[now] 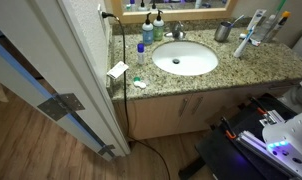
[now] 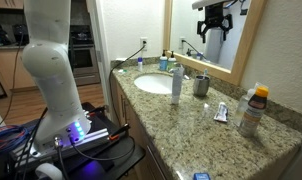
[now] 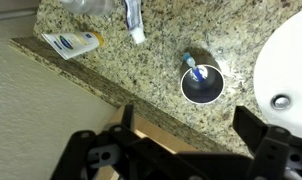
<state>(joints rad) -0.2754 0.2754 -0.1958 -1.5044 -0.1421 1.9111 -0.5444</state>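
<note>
Here the spread claw point(image 3: 176, 160) hangs above the cup point(image 3: 202, 84) near counter point(image 3: 141, 70) edge.

White sink point(image 3: 287, 55) in granite countertop point(image 3: 141, 75), white-and-blue tube point(image 3: 73, 43) upright near its edge, mirror point(image 2: 191, 45) behind.

Polished stone bench point(image 3: 141, 85)
You see speckled glossy granite, a dull metal cup point(image 3: 206, 92) at centre, smooth white sink point(image 3: 291, 40).

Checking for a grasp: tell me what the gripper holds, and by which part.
Nothing is held. The gripper is open and its jaws are empty. It hangs above the counter, near the cup.
</note>
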